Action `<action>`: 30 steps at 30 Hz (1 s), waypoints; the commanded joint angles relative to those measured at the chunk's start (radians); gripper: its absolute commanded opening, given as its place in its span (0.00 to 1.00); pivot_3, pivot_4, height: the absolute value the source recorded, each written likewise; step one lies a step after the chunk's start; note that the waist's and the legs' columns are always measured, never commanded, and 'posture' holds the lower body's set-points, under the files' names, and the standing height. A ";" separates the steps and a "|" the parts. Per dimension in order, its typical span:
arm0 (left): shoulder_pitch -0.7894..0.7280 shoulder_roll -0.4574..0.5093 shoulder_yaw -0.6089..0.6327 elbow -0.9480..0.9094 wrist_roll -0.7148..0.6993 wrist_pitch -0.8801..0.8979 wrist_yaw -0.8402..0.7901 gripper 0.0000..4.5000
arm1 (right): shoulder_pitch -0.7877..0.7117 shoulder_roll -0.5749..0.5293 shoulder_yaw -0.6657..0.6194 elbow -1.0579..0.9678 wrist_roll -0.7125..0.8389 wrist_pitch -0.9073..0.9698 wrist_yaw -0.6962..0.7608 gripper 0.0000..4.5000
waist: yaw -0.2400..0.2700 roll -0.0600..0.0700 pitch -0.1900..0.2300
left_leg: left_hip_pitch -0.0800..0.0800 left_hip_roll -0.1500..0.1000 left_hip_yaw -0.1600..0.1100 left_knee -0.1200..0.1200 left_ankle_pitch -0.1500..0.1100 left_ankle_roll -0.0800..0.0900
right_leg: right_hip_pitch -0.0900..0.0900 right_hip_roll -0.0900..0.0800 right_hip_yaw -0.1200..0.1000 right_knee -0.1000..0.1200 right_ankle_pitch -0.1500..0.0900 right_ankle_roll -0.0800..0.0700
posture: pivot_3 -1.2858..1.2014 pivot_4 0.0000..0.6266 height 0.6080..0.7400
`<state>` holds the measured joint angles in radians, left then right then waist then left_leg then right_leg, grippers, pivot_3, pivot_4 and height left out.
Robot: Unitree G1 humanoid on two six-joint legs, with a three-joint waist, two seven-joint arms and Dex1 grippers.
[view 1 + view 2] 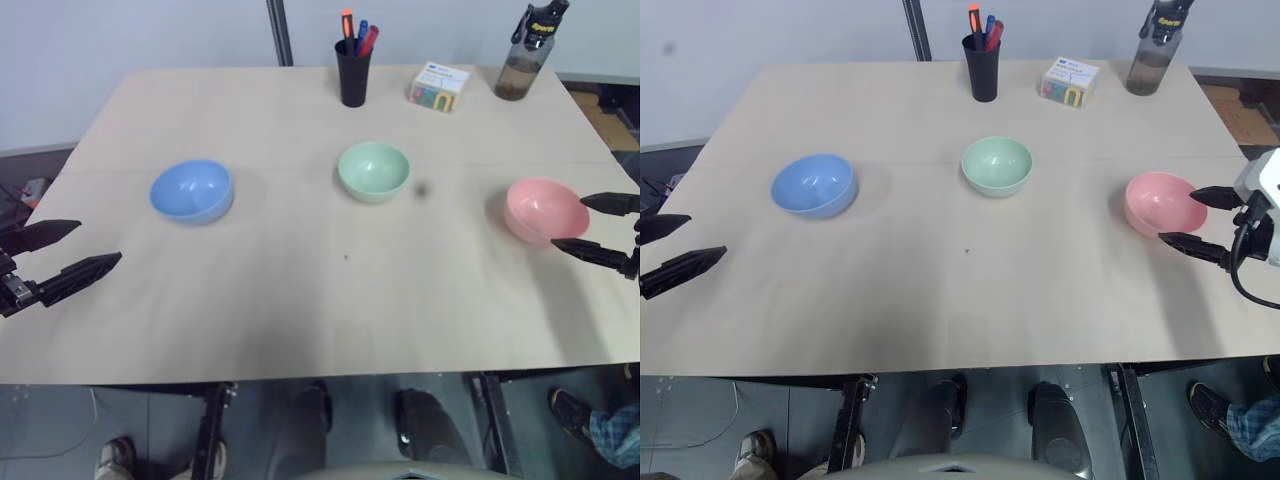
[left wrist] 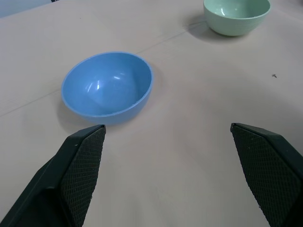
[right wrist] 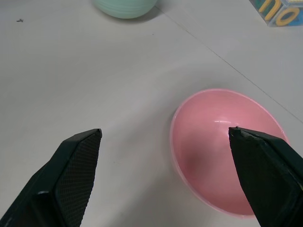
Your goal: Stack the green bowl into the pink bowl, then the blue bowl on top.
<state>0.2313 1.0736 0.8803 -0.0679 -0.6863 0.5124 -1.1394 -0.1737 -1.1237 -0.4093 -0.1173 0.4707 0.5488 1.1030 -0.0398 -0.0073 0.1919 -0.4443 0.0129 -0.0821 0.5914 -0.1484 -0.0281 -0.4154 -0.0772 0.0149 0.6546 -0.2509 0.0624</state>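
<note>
Nothing stacked yet, so step one is pending. Green bowl [image 1: 373, 170] sits mid-table, pink bowl [image 1: 545, 209] at right, blue bowl [image 1: 192, 190] at left, all well apart. Left gripper [image 1: 58, 254] spread wide, empty, near blue; right gripper [image 1: 600, 227] spread, empty, just beside pink. Next move, I'd guess: reach for green, carry it to pink. Pen cup [image 1: 353, 65], small box [image 1: 438, 86], bottle [image 1: 526, 55] along far edge — path looks open.

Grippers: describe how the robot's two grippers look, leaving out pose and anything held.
The left gripper has two flat black fingers that taper to blunt wedge tips, their inner faces covered in a fine cross-hatched grip texture. The right gripper has the same black textured fingers, mounted on a white wrist housing with a black cable looping beside it.
</note>
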 commanded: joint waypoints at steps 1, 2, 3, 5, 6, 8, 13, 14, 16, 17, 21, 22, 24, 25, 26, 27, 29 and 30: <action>-0.043 0.019 -0.016 0.012 0.015 -0.028 -0.017 1.00 | -0.006 -0.016 -0.025 -0.009 -0.005 -0.004 -0.009 1.00 | 0.000 0.000 0.000 | 0.000 0.000 0.000 0.001 0.000 0.000 | 0.000 0.000 0.000 0.000 -0.001 0.001 | 0.52 0.24 1.00; -0.066 0.014 -0.042 0.010 0.012 -0.035 -0.017 1.00 | -0.003 -0.008 -0.019 -0.014 -0.008 -0.004 -0.017 1.00 | 0.002 0.000 0.000 | 0.000 0.000 0.000 0.002 0.000 0.000 | 0.000 0.000 0.000 0.001 -0.001 0.002 | 0.52 0.24 1.00; -0.085 0.007 -0.061 0.002 0.007 -0.038 -0.020 1.00 | -0.002 -0.002 -0.014 -0.019 -0.010 -0.005 -0.025 1.00 | 0.004 0.000 0.000 | 0.000 0.000 0.000 0.004 0.000 0.000 | 0.001 0.000 0.000 0.002 -0.001 0.002 | 0.52 0.24 1.00; -0.102 -0.006 -0.086 -0.030 0.007 -0.038 -0.021 1.00 | -0.002 0.004 -0.004 -0.029 -0.007 0.007 -0.037 1.00 | 0.005 0.000 0.000 | 0.000 0.000 0.000 0.005 0.000 0.000 | 0.001 0.000 -0.001 0.003 -0.001 0.002 | 0.52 0.24 1.00; -0.106 -0.011 -0.094 -0.046 0.005 -0.035 -0.021 1.00 | -0.004 0.004 0.000 -0.032 -0.004 0.014 -0.040 1.00 | 0.004 0.000 0.000 | 0.000 0.000 0.000 0.006 0.000 0.000 | 0.001 0.000 0.000 0.003 -0.001 0.002 | 0.52 0.24 1.00; -0.112 -0.023 -0.105 -0.078 -0.008 -0.023 -0.017 1.00 | -0.009 0.005 0.007 -0.039 0.001 0.030 -0.049 1.00 | 0.003 -0.001 0.000 | 0.000 0.000 0.001 0.006 0.000 0.000 | 0.001 -0.001 0.001 0.003 -0.001 0.003 | 0.52 0.24 1.00; -0.132 -0.061 -0.153 -0.167 -0.018 -0.025 0.006 1.00 | -0.047 0.034 0.048 -0.064 -0.013 0.038 -0.112 1.00 | 0.001 -0.001 0.000 | 0.000 0.000 0.001 0.006 0.000 0.000 | 0.001 0.000 0.001 0.004 0.001 0.001 | 0.52 0.24 1.00; -0.137 -0.067 -0.163 -0.181 -0.018 -0.026 0.013 1.00 | -0.056 0.042 0.059 -0.064 -0.022 0.035 -0.131 1.00 | 0.001 -0.001 0.000 | 0.000 0.000 0.001 0.006 0.000 0.000 | 0.001 0.001 0.001 0.004 0.001 0.001 | 0.52 0.24 1.00; -0.149 -0.087 -0.193 -0.224 -0.030 -0.025 0.024 1.00 | -0.074 0.062 0.108 -0.063 -0.091 0.009 -0.199 1.00 | 0.001 -0.001 0.000 | 0.000 0.000 0.001 0.007 0.000 0.000 | 0.001 0.001 0.002 0.005 0.001 0.001 | 0.52 0.24 1.00; -0.160 -0.101 -0.211 -0.245 -0.037 -0.025 0.035 1.00 | -0.086 0.074 0.139 -0.062 -0.117 0.008 -0.227 1.00 | 0.001 -0.001 0.000 | 0.001 0.000 0.001 0.007 0.000 0.000 | 0.001 0.001 0.002 0.005 0.001 0.002 | 0.52 0.24 1.00; -0.206 -0.144 -0.302 -0.345 -0.064 -0.024 0.067 1.00 | -0.157 0.134 0.261 -0.024 -0.194 0.069 -0.317 1.00 | 0.002 -0.001 0.000 | 0.002 0.000 0.001 0.008 0.000 0.000 | 0.003 0.002 0.003 0.006 0.002 0.003 | 0.52 0.24 1.00; -0.214 -0.153 -0.321 -0.366 -0.071 -0.027 0.067 1.00 | -0.178 0.152 0.288 -0.003 -0.215 0.072 -0.335 1.00 | 0.002 -0.001 0.000 | 0.002 0.000 0.001 0.009 0.000 0.000 | 0.003 0.002 0.003 0.006 0.002 0.003 | 0.52 0.24 1.00; -0.231 -0.166 -0.346 -0.403 -0.095 -0.029 0.064 1.00 | -0.213 0.183 0.328 0.037 -0.246 0.078 -0.361 1.00 | 0.001 -0.001 0.000 | 0.001 0.000 0.001 0.010 0.000 0.000 | 0.003 0.002 0.004 0.006 0.003 0.004 | 0.52 0.24 1.00; -0.242 -0.170 -0.353 -0.416 -0.110 -0.025 0.065 1.00 | -0.230 0.194 0.345 0.055 -0.258 0.081 -0.369 1.00 | 0.001 -0.001 0.000 | 0.001 0.000 0.001 0.010 0.000 0.000 | 0.003 0.003 0.004 0.006 0.004 0.004 | 0.52 0.24 1.00; -0.254 -0.171 -0.359 -0.427 -0.124 -0.019 0.069 1.00 | -0.243 0.202 0.356 0.070 -0.268 0.084 -0.373 1.00 | 0.001 -0.001 0.000 | 0.001 0.001 0.001 0.010 0.000 0.000 | 0.003 0.003 0.004 0.006 0.004 0.004 | 0.52 0.24 1.00; -0.265 -0.172 -0.362 -0.434 -0.141 -0.013 0.067 1.00 | -0.258 0.210 0.368 0.088 -0.277 0.086 -0.376 1.00 | 0.001 -0.001 0.000 | 0.001 0.001 0.001 0.010 0.000 0.000 | 0.003 0.003 0.004 0.006 0.004 0.004 | 0.52 0.24 1.00; -0.276 -0.169 -0.365 -0.443 -0.177 -0.002 0.054 1.00 | -0.286 0.226 0.387 0.126 -0.293 0.086 -0.380 1.00 | 0.001 -0.001 0.000 | 0.001 0.001 0.001 0.010 0.000 0.000 | 0.003 0.004 0.004 0.006 0.005 0.005 | 0.52 0.24 1.00; -0.279 -0.167 -0.367 -0.447 -0.189 0.000 0.049 1.00 | -0.300 0.232 0.397 0.150 -0.304 0.081 -0.384 1.00 | 0.001 -0.001 0.000 | 0.001 0.001 0.001 0.010 0.000 0.000 | 0.003 0.004 0.005 0.006 0.005 0.005 | 0.52 0.24 1.00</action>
<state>-0.0376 0.8997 0.5033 -0.4830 -0.8318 0.5085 -1.0806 -0.4392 -0.8930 -0.0089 0.0117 0.1900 0.6318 0.7333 -0.0388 -0.0086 0.1920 -0.4428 0.0138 -0.0812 0.6019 -0.1481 -0.0277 -0.4120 -0.0732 0.0196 0.6610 -0.2456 0.0679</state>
